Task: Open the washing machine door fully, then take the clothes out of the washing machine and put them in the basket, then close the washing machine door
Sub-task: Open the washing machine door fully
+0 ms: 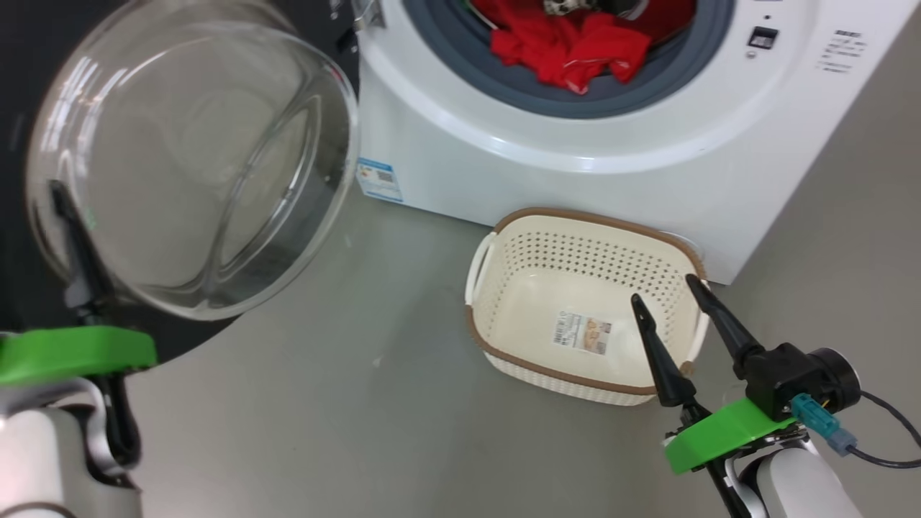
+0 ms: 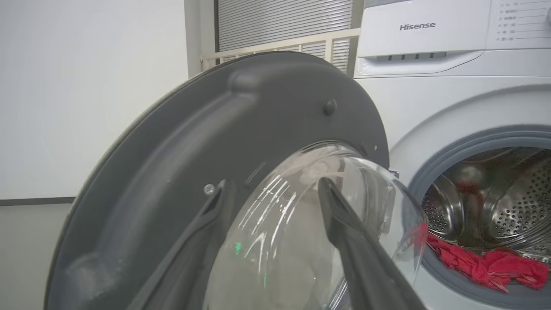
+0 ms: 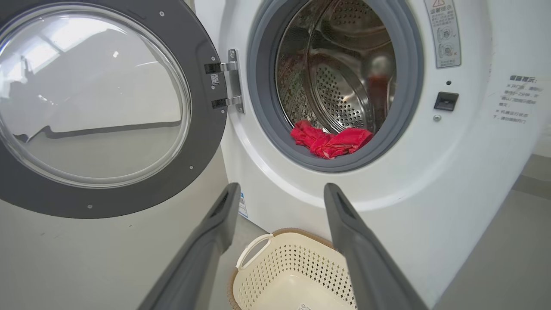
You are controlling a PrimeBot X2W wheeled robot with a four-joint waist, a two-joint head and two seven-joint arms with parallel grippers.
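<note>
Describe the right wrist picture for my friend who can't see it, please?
The washing machine door hangs wide open on the left, and red clothes lie just inside the washing machine. Below, the cream basket sits in front of it, seen between the spread dark fingers of the right gripper.

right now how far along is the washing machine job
Done: the washing machine door stands wide open. In hand: nothing; the left gripper is open at the door's glass, the right gripper open above the basket. Left: the red clothes lie in the drum, the basket holds no clothes, the door needs closing.
</note>
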